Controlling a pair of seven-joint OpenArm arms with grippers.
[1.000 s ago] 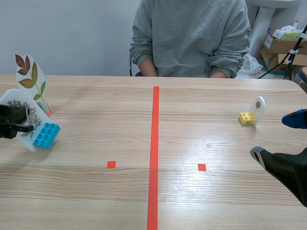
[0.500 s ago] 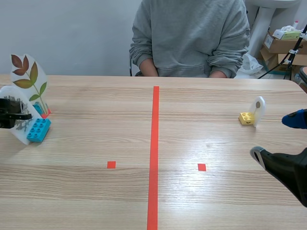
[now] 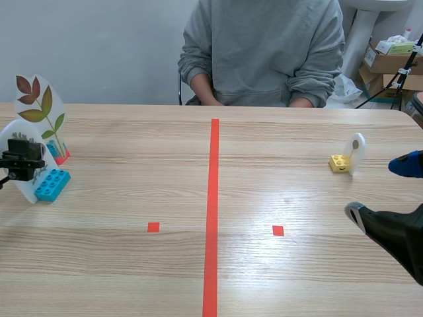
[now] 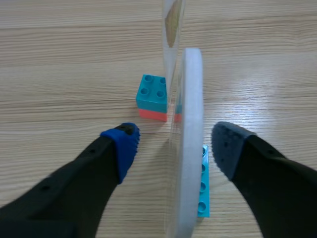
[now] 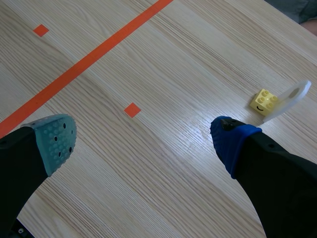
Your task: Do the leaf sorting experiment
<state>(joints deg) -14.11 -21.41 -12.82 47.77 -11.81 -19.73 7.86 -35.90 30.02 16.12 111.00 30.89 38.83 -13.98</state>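
**Robot hardware: appearance notes**

Left gripper [image 4: 176, 146]: two thick matte-black fingers [image 4: 74, 191], rounded in section and widening toward the base. One tip has a deep blue pad [image 4: 124, 144]. The other has a grey pad [image 4: 229, 148] covered in fine raised dots. From the scene view this unit looks like a small, boxy black block.

Right gripper [image 5: 143, 141]: same build, with black fingers that have a smooth, faintly glossy skin. One tip has a grey-green pad [image 5: 54, 141] with dots in clear rows. The other has a saturated blue pad [image 5: 233, 141] whose texture is fainter. From the scene view the nearer finger narrows to a grey tip with a pale rim
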